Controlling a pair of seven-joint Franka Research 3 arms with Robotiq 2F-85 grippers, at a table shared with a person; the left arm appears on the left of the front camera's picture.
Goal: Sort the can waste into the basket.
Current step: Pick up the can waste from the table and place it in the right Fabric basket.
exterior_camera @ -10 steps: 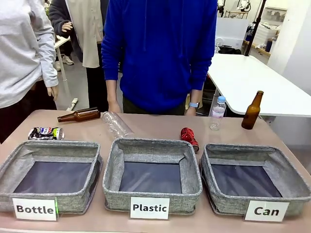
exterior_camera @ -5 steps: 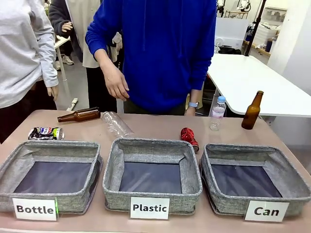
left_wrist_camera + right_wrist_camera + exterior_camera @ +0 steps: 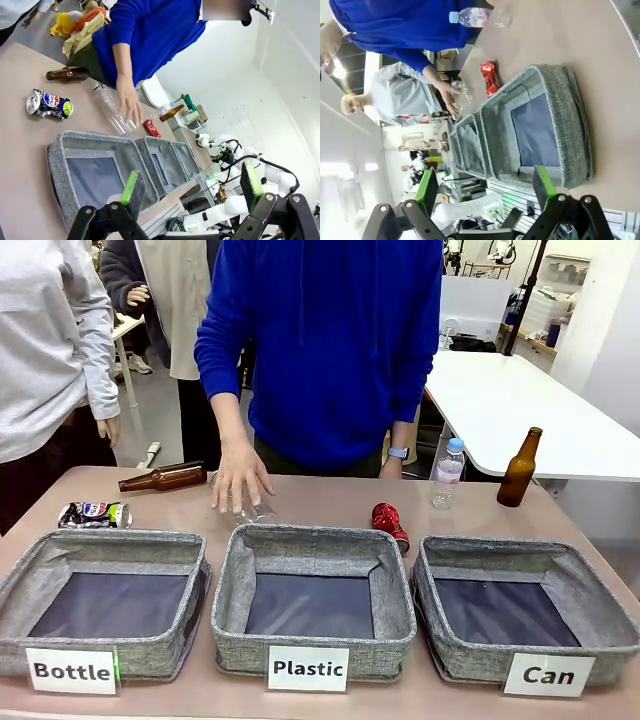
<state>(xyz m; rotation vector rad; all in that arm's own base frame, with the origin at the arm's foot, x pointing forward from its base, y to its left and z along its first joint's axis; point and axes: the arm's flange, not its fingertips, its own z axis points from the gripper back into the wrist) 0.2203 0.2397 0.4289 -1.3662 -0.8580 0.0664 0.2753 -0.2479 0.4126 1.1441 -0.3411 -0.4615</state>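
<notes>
The grey fabric basket (image 3: 495, 551) labelled "Can" stands at the table's front right, with nothing in it. A crushed red can (image 3: 390, 525) lies just behind the gap between it and the middle basket. A crushed black can (image 3: 95, 514) lies at the far left, behind the "Bottle" basket. In the left wrist view my left gripper (image 3: 190, 181) hangs open above the baskets, with the black can (image 3: 49, 104) and the red can (image 3: 151, 128) beyond. My right gripper (image 3: 485, 183) is open above the "Can" basket (image 3: 572, 115), and the red can (image 3: 489, 77) lies past it.
A person in a blue top rests a hand (image 3: 240, 478) on a clear plastic bottle behind the "Plastic" basket (image 3: 312, 540). The "Bottle" basket (image 3: 100, 540) stands left. A brown bottle (image 3: 165, 478) lies at the back left. A water bottle (image 3: 448, 473) and an upright brown bottle (image 3: 519, 468) stand back right.
The person's hand rose from the table edge, then came down onto the clear plastic bottle. The cans and baskets have not moved.
</notes>
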